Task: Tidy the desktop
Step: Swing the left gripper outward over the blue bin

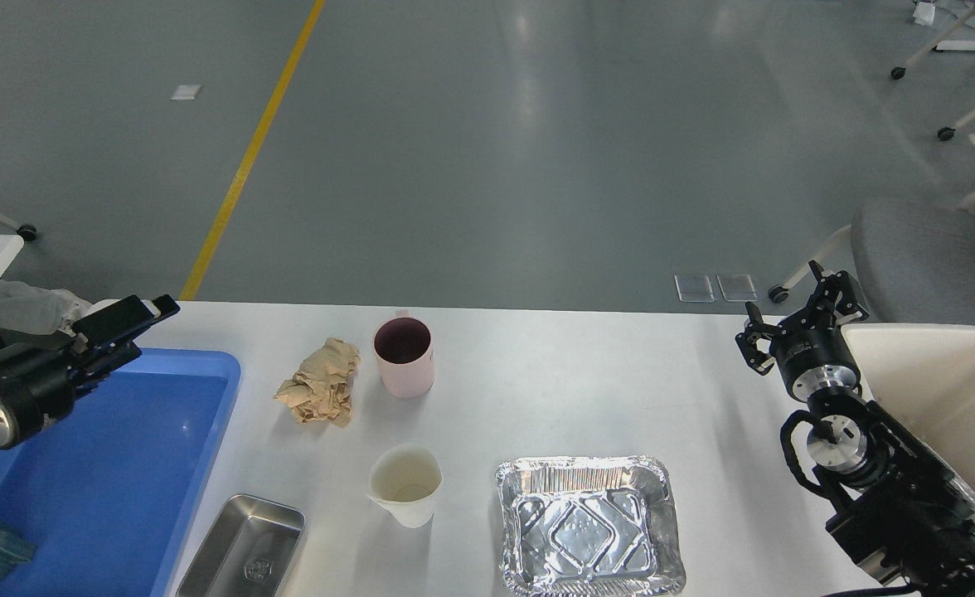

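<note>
Both arms hover empty over the desktop (587,390), right gripper (798,319) spread, left gripper (127,327) state unclear; probably next: grab crumpled paper (320,393) for bin (943,381).

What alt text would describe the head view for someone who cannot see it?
A white desktop holds crumpled brown paper, a pink mug, a pale cup, a foil tray and a steel tin. A blue tray sits left, a cream bin right; both grippers, left and right, hover empty.

Pink cup (404,356) stands beside crumpled paper (320,382) on the desktop (587,390).
</note>
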You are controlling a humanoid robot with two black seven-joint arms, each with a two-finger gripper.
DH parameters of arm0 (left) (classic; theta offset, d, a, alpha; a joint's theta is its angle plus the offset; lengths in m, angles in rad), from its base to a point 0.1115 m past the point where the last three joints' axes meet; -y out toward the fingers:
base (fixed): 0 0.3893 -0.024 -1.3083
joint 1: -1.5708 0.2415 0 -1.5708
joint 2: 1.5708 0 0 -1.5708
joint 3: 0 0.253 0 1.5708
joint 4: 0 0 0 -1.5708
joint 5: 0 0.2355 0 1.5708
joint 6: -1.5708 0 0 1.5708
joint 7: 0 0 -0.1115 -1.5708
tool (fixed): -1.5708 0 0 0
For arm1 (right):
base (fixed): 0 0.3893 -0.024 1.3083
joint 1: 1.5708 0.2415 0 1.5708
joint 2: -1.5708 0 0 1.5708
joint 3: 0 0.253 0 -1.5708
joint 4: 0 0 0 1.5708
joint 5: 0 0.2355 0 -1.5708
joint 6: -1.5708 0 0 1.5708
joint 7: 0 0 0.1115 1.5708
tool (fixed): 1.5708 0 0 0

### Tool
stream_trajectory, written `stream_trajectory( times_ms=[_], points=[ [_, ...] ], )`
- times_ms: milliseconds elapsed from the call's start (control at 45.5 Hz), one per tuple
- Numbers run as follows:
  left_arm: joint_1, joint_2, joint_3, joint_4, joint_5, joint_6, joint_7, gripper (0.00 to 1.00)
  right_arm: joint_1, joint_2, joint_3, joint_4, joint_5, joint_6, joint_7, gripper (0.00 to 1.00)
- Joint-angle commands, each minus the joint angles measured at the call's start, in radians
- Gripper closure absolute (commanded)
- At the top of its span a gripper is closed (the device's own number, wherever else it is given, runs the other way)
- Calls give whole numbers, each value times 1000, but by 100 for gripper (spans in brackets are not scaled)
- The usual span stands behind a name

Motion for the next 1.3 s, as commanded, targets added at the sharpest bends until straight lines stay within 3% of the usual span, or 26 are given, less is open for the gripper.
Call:
stream_trajectory(
  times_ms=[0,220,506,770,968,1276],
  points=[
    [-9,127,-3,-24,5,-46,-16,2,4,0,0,0,-4,0,0,0],
    [-18,272,-18,-67,68,-150,-47,3,14,1,-8,0,-7,0,0,0],
    [-66,306,-18,-80,137,-248,-45,3,38,0,-70,-1,-7,0,2,0],
    [-113,301,-20,-83,273,-293,-36,3,40,-3,-72,-1,-7,0,2,0],
    [-248,283,-15,-75,266,-456,-38,3,41,-6,-72,-1,-7,0,2,0],
    [-268,131,-3,5,287,-460,-18,2,37,-3,-72,-1,-7,0,2,0]
  ],
)
